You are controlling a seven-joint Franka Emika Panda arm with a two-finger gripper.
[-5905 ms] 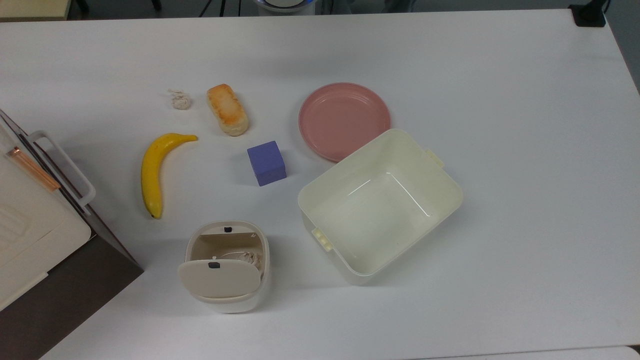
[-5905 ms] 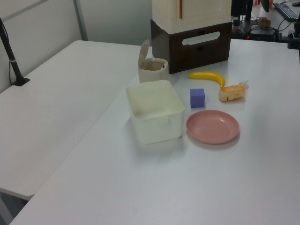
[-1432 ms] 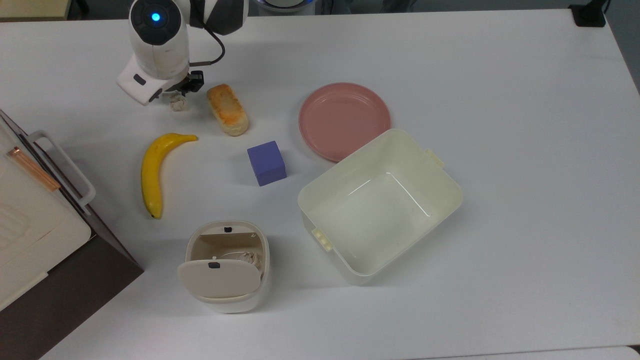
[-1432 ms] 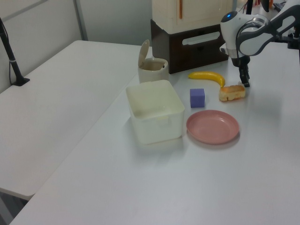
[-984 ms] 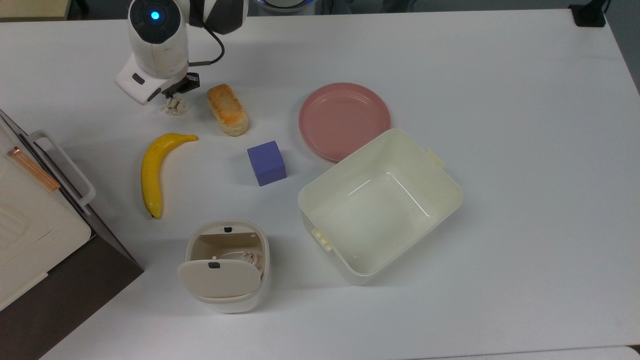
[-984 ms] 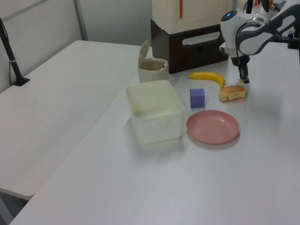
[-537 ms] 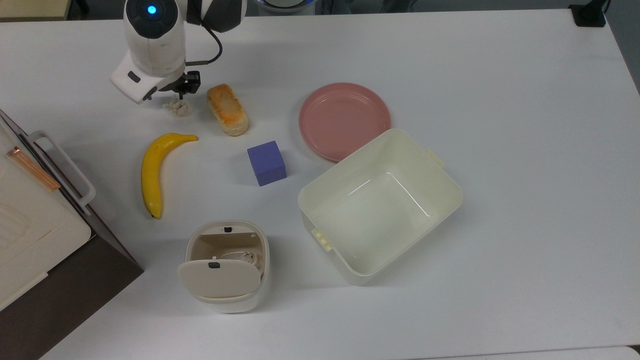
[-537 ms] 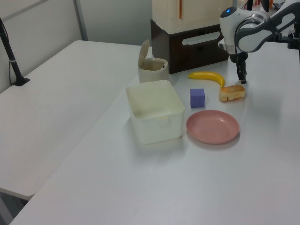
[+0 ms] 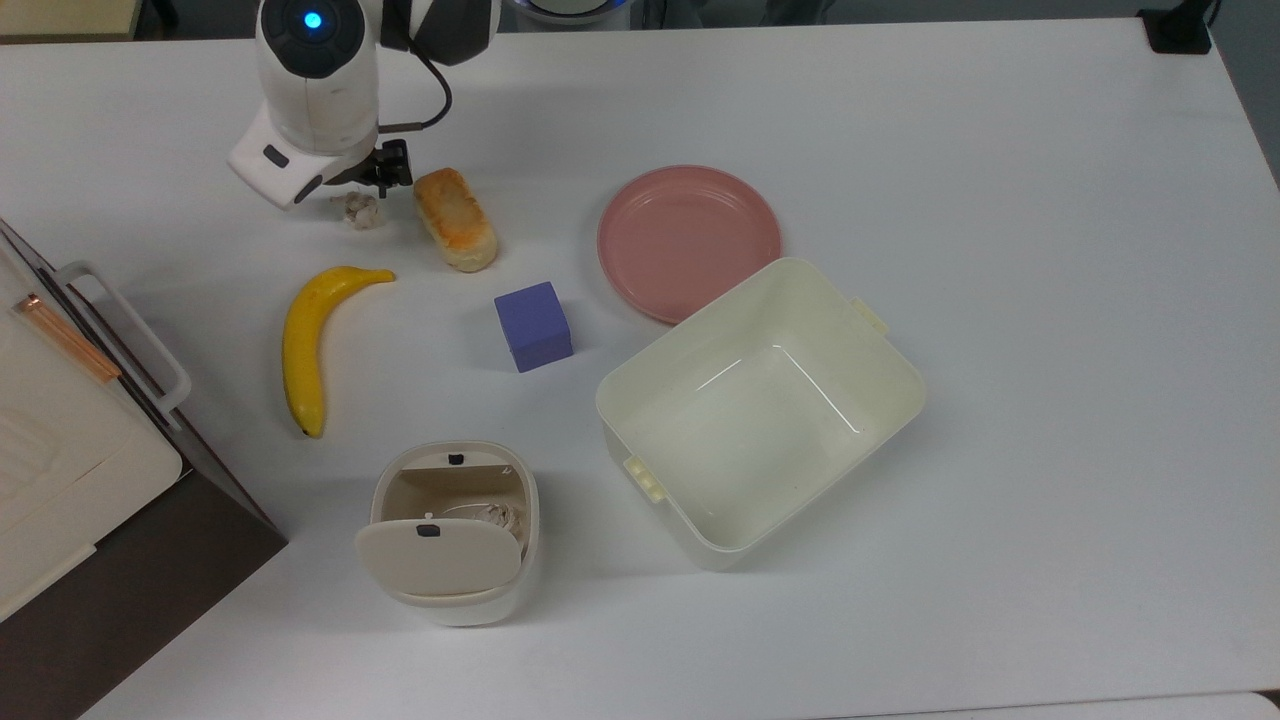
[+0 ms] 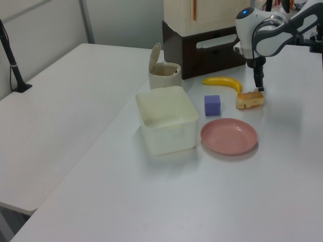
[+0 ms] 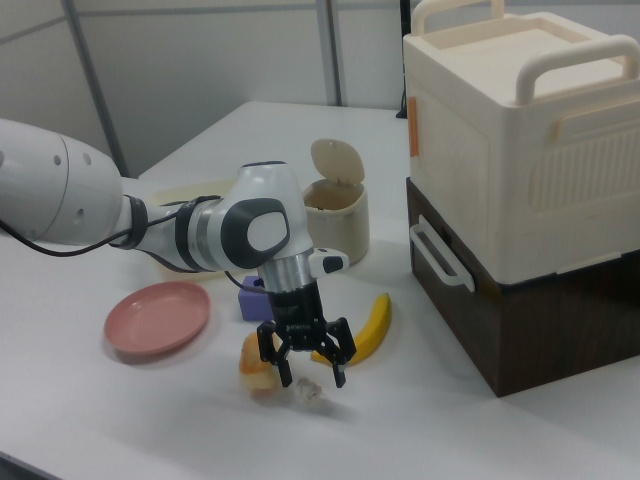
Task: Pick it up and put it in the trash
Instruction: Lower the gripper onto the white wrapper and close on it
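Right view: your hand [image 11: 305, 374] hangs spread wide and empty just above the paper wad [image 11: 311, 391], which lies on the white surface [image 9: 1000, 200] beside the bread roll [image 9: 455, 219]. Centre both fingers on the wad, clear of the roll, before you close and carry it to the trash bin [image 9: 447, 533].

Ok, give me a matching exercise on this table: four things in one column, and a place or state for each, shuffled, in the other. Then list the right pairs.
Things:
1. paper wad
2. trash bin
3. purple cube
4. cream tub

Places or states:
A. flap lid tipped open
B. beside the pink plate, nothing inside
C. on the table under the open gripper, beside the bread roll
D. between the banana and the tub in the top view

Pairs: 1-C, 2-A, 3-D, 4-B
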